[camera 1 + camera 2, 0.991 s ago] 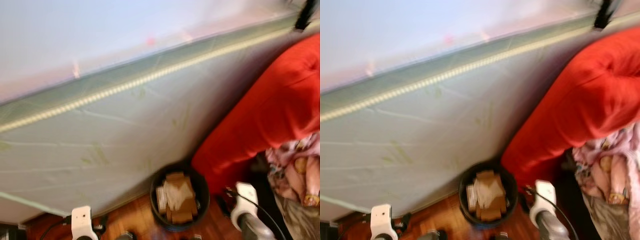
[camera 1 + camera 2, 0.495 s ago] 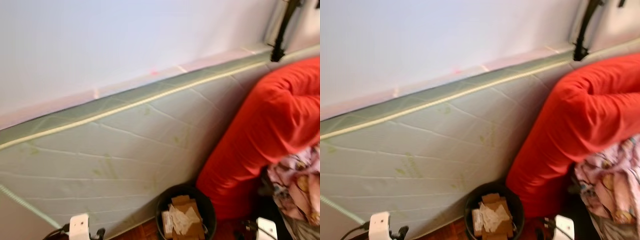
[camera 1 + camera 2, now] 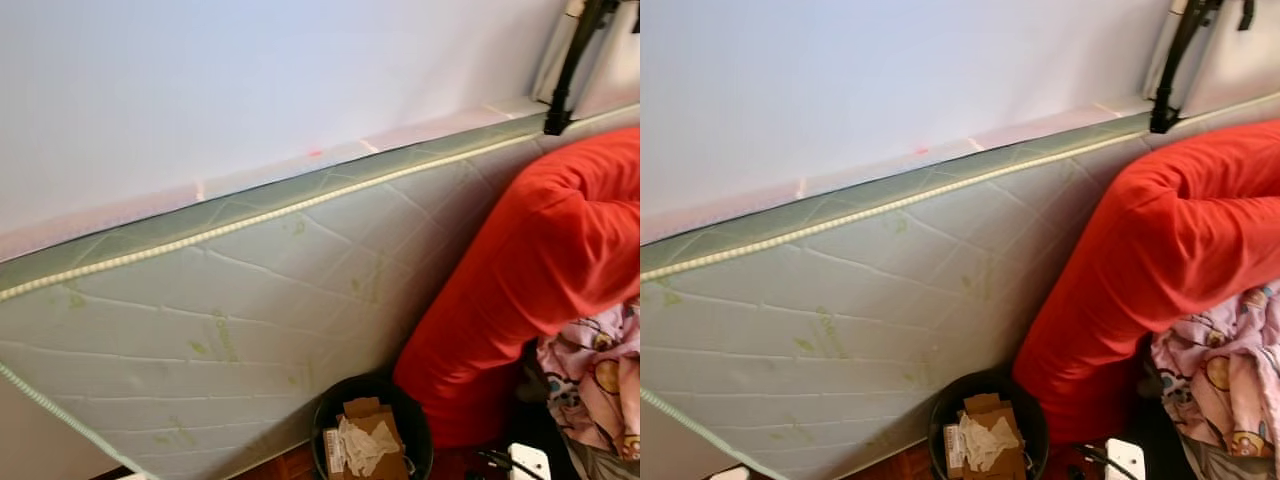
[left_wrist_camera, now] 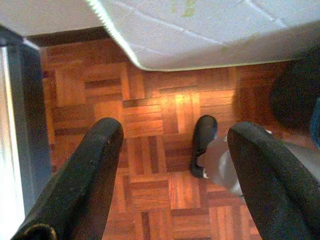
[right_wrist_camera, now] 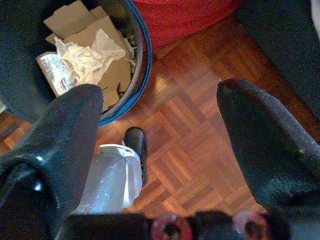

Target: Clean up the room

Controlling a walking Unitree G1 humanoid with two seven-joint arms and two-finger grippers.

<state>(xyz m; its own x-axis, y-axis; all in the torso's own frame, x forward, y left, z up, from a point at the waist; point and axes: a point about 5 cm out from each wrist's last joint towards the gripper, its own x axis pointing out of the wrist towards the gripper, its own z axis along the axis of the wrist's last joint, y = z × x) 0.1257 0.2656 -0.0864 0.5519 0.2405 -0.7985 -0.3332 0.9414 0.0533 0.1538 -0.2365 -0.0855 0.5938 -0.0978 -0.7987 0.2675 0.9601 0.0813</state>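
Bin [image 3: 372, 440]: I see it low in the centre of the head view, black and round, holding flat cardboard [image 3: 368, 452] and crumpled white paper [image 5: 87, 55]; it stands on the parquet floor [image 4: 150, 165], just beside the mattress and the red cushion.
Mattress [image 3: 220, 330]: pale, quilted, leaning against the white wall [image 3: 250, 70], across the left and middle.
Red cushion [image 3: 530, 280]: large, at right, above patterned pink cloth [image 3: 595, 385].
Left hand [image 4: 172, 165]: I have it hanging over bare floor, fingers spread wide, holding nothing.
Right hand [image 5: 160, 130]: hanging beside the bin, fingers spread wide, empty.
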